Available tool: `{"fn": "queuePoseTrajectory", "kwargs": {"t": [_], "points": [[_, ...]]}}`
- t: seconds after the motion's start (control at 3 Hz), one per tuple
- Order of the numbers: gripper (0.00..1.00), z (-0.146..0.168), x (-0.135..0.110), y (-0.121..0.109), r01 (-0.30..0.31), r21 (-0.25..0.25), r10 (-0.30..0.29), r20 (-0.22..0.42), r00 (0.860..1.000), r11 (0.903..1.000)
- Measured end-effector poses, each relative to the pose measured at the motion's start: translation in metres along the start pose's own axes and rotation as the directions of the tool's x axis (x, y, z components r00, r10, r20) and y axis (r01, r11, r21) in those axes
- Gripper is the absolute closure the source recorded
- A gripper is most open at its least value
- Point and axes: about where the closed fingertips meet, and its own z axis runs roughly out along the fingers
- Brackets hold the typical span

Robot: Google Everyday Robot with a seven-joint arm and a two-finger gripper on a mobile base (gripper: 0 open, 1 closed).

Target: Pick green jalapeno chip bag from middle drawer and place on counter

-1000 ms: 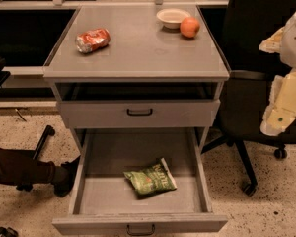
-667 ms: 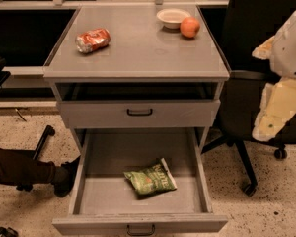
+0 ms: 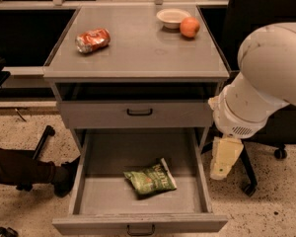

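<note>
Hanging just beside the middle drawer (image 3: 108, 201), the gripper (image 3: 219, 173) holds nothing.

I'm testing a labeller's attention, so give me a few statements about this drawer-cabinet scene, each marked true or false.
1. The crinkled green jalapeno chip bag lies inside the pulled-out grey metal middle drawer. True.
2. The pale two-finger gripper touches the bag. False: it hangs to the right of the drawer, apart from the bag.
3. A crushed red-and-silver can lies on the flat grey counter. True.
4. The orange fruit sits inside the white bowl. False: it sits beside the bowl.
</note>
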Motion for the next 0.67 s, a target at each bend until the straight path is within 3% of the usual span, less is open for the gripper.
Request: {"fn": "queuePoseTrajectory", "kwargs": {"t": [0.67], "points": [[0.00, 0.0062, -0.0059, -0.0004, 0.014, -0.002, -0.014, 0.016, 1.000, 0.9999]]}}
